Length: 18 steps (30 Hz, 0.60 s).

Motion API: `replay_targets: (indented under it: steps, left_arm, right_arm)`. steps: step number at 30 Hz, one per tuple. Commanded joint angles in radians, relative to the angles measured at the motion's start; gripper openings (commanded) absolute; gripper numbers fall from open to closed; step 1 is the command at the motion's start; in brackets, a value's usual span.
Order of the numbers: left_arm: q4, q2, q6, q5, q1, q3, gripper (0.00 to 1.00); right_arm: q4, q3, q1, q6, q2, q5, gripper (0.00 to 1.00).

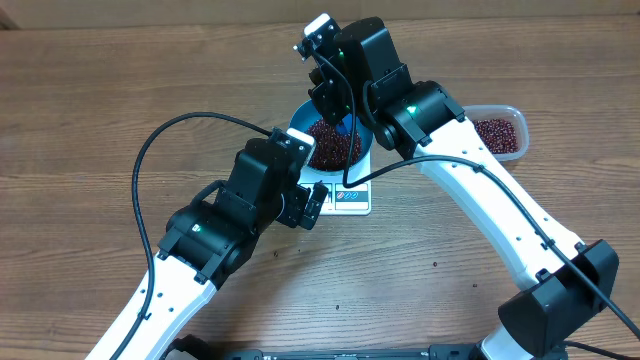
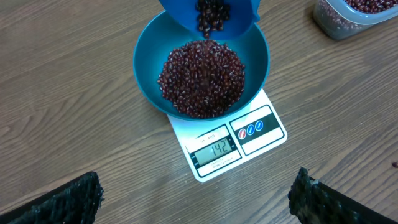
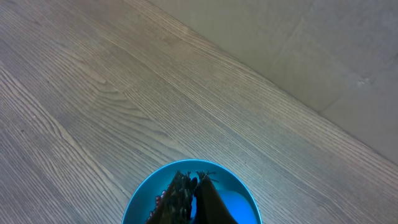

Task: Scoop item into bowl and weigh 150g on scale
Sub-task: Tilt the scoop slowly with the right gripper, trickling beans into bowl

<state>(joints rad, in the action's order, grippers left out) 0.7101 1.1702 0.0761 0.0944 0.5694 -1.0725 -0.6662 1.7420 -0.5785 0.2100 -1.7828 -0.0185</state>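
The blue bowl (image 2: 146, 62) stands on the white scale (image 2: 249, 140), holding a heap of dark red-brown beans (image 2: 202, 78). The scale's display reads 142. Above the bowl's far rim a small blue scoop (image 2: 211, 15) is tilted, and beans are falling from it into the bowl. My right gripper (image 3: 194, 179) is shut on that scoop (image 3: 239, 205), over the bowl (image 1: 297, 128) in the overhead view. My left gripper (image 2: 196, 199) stands open and empty, well above the table just in front of the scale (image 1: 352, 200).
A clear plastic tub (image 1: 500, 132) with more beans sits right of the bowl, and shows at the top right of the left wrist view as the tub (image 2: 354, 15). A few stray beans lie on the wooden table (image 1: 434, 265).
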Motion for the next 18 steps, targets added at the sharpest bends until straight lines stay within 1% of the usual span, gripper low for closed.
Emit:
replay_targets:
  steps: [1,18]
  left_arm:
    - [-0.003,0.008,0.006,0.010,0.000,0.006,1.00]
    - [-0.003,0.008,0.006,0.010,0.000,0.006,1.00]
  right_arm:
    - [0.007,0.034,-0.004,0.005,0.033,0.011,0.04]
    - [0.007,0.034,-0.004,0.005,0.033,0.048,0.04]
